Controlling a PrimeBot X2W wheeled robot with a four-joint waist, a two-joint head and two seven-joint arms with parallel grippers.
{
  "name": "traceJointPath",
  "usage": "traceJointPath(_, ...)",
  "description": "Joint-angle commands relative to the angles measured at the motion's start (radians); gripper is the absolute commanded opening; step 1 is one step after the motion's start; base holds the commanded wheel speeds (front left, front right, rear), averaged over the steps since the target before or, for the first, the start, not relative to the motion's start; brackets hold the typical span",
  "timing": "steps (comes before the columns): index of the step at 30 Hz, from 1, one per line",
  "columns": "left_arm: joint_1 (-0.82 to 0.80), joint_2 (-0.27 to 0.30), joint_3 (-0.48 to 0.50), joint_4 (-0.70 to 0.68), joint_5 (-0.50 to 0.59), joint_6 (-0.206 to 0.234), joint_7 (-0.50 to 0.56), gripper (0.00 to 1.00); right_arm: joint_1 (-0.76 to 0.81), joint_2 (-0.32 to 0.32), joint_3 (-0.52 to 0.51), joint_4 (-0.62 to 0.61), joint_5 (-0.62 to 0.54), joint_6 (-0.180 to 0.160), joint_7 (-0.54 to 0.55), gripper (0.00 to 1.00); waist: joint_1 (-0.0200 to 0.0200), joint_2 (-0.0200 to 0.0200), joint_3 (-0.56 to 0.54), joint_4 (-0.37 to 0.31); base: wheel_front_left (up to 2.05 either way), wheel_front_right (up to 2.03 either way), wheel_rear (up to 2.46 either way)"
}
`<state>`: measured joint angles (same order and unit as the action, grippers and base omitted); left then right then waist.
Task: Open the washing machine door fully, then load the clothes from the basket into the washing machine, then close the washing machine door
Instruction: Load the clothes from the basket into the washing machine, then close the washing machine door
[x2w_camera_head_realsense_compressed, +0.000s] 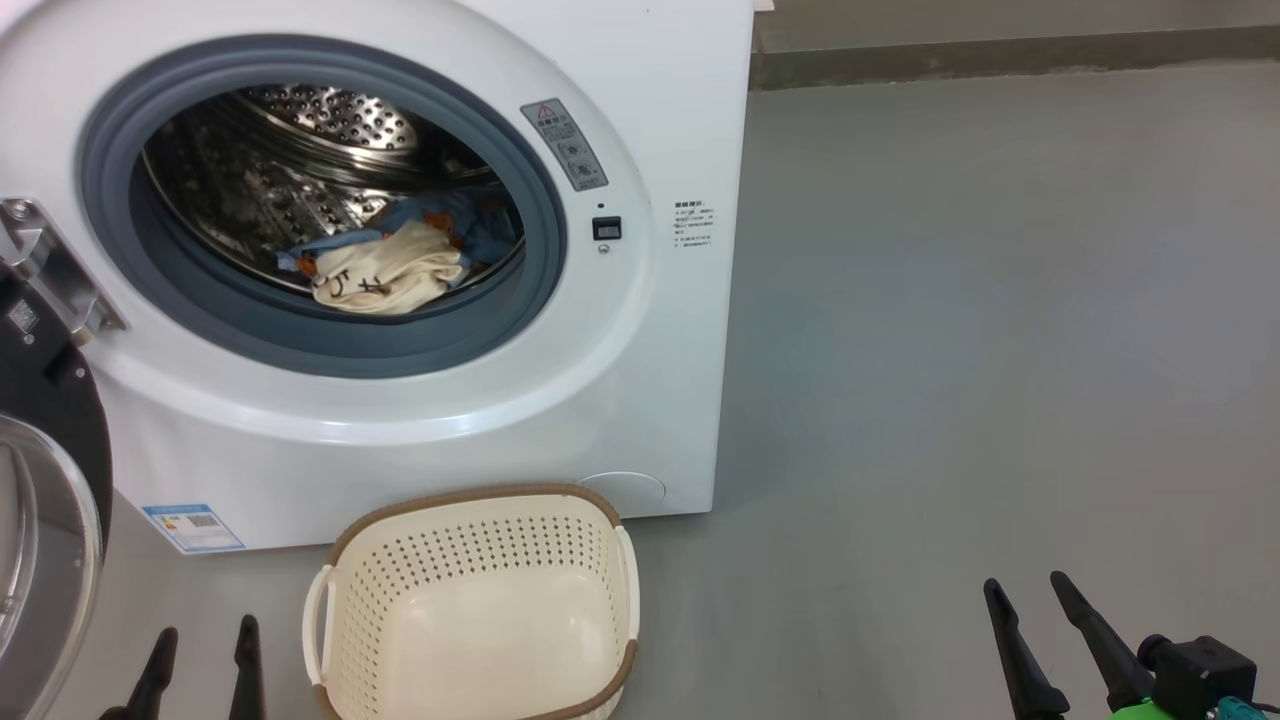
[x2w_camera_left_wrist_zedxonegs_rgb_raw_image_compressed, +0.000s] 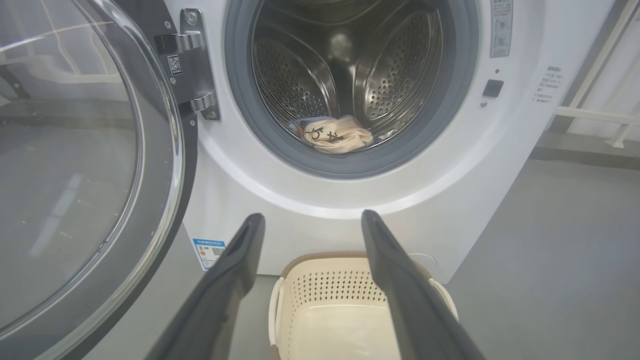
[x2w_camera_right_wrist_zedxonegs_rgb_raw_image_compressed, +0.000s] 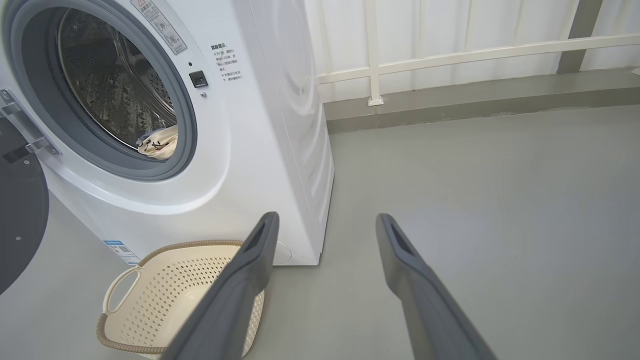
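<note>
Head view: white washing machine (x2w_camera_head_realsense_compressed: 650, 420) on a grey floor (x2w_camera_head_realsense_compressed: 950, 350), ahead of both claws. Its washing machine door (x2w_camera_head_realsense_compressed: 60, 430) stands swung wide open at the far left, beyond the left claw (x2w_camera_head_realsense_compressed: 207, 628). The clothes (x2w_camera_head_realsense_compressed: 400, 270), a cream cloth lying on blue printed fabric, rest at the bottom of the steel drum (x2w_camera_head_realsense_compressed: 300, 160), inside the grey-blue gasket (x2w_camera_head_realsense_compressed: 540, 260). The basket (x2w_camera_head_realsense_compressed: 470, 492) sits on the floor by the machine's base, just right of the left claw and well left of the right claw (x2w_camera_head_realsense_compressed: 1024, 580), with its pale bottom in plain sight. Both claws have their dark fingers spread apart and hold nothing.

Left wrist view: the left claw's fingers stand wide apart, gripping nothing. The basket lies below and between them. Straight ahead, above the fingertips, the drum opening shows the cream cloth at its bottom. Left of the claw hangs the open door on a metal hinge (x2w_camera_left_wrist_zedxonegs_rgb_raw_image_compressed: 192, 65), glass bowl facing the camera. A blue label (x2w_camera_left_wrist_zedxonegs_rgb_raw_image_compressed: 210, 250) sits just left of the left finger.

Right wrist view: the right claw's fingers are apart and hold nothing. The basket lies left of the claw, partly hidden by the left finger. The machine rises ahead to the left, cream cloth at the drum's lip. Grey floor runs ahead to a white railing (x2w_camera_right_wrist_zedxonegs_rgb_raw_image_compressed: 450, 55).
</note>
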<state>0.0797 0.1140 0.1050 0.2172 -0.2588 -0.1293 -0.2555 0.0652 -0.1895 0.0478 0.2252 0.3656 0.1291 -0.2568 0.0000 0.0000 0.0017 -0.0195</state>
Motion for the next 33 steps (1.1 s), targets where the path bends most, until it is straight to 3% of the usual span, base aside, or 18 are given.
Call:
traceJointPath(1, -0.012, 0.014, 0.038, -0.031, 0.012, -0.001, -0.006, 1.00, -0.002, -0.021, 0.015, -0.026, 0.007, 0.002, -0.005, 1.00, 0.0000, 0.0000, -0.004, 0.002, 0.00, 0.00, 0.00)
traceJointPath(33, 0.009, -0.014, 0.072, -0.059, 0.056, -0.001, -0.006, 1.00, -0.002, -0.023, 0.012, -0.032, 0.005, 0.002, -0.005, 1.00, 0.0000, 0.0000, -0.007, 0.004, -0.15, 0.15, 0.00)
